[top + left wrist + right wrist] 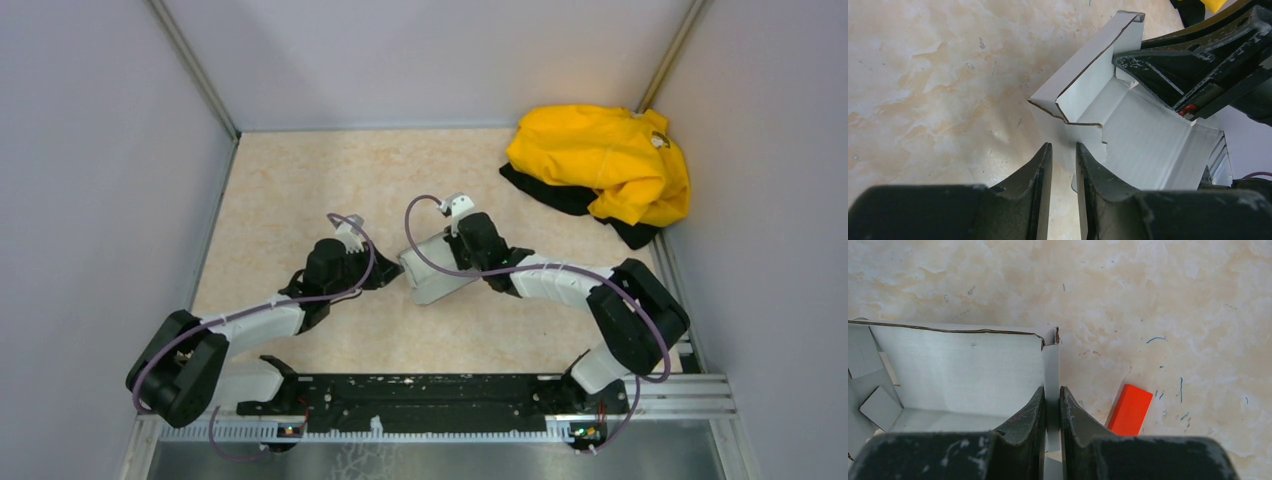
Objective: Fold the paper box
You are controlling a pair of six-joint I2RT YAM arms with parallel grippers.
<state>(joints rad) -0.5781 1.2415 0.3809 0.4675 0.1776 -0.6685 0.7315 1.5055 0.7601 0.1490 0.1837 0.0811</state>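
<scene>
One marbled table [300, 180]: right gripper [1051, 390] pinches paper box [963, 365], left gripper [1063, 146] slightly open.

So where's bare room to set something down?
Free: the far-left table stretch beyond the left tool, and the near strip along the rail. Crowded: the middle, where the right tool holds the paper box; the yellow garment fills the far-right corner.

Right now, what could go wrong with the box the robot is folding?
The right gripper pinches just one thin wall of the paper box, so that wall might bend or tear if it gets pulled. The left gripper is open beside a corner, holding nothing, so the flaps there may spring outward. The red block lies close beside the box, which could bump into it.
</scene>
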